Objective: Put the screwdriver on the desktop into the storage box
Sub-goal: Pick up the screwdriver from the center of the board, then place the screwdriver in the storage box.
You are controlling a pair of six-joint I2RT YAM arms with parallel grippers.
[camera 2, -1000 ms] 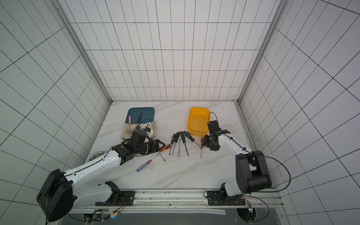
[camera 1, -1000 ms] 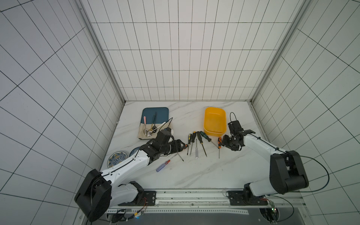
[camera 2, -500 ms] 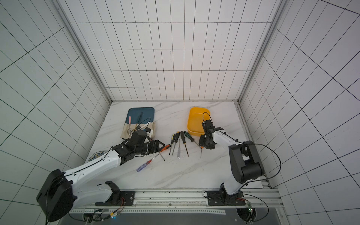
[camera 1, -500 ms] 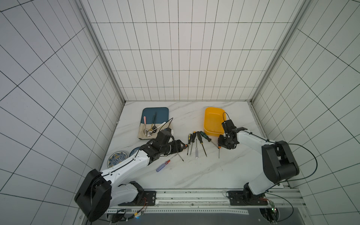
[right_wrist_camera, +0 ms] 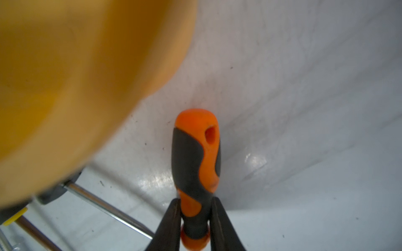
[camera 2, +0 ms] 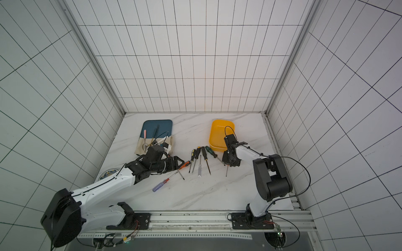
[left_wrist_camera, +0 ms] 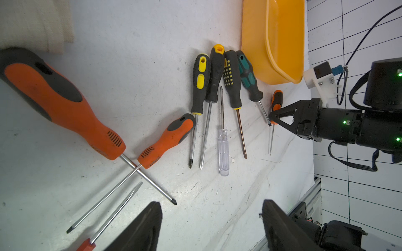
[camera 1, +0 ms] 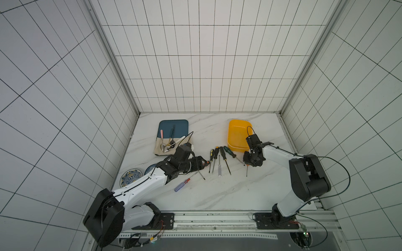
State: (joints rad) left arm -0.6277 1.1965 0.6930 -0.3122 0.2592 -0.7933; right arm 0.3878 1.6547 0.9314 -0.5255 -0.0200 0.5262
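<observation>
Orange-and-black small screwdriver [right_wrist_camera: 195,152] is now pinched by the right gripper [right_wrist_camera: 194,205]. The jaws are pressed onto the handle's narrow end, just by the shaft, one on either side. Half a sec ago the claw was wider and only arriving over it. A sec ago the arm stood further right, clear of the tool. So approach is done and the grasp looks made.

Tool isn't lifted yet afaict. In a top view its shaft [camera 1: 247,171] lies on the desktop [camera 1: 217,195], tip pointing near, and the wrist view shows the handle low on the marble.

Just far of the grip sits the storage box [camera 1: 238,135], empty, its near wall close beside the handle. Next move, I'd judge: short lift, carry over the wall, let go. Watch the green-handled screwdriver [left_wrist_camera: 248,76], whose shaft runs right next to the jaws and could get dragged.

Over on the left, the left gripper [left_wrist_camera: 210,202] hasn't moved. Its fingers are spread wide w/ nothing between them, hovering by the big orange-handled screwdriver [left_wrist_camera: 65,102]. Other drivers lie untouched, so most of the job remains.
</observation>
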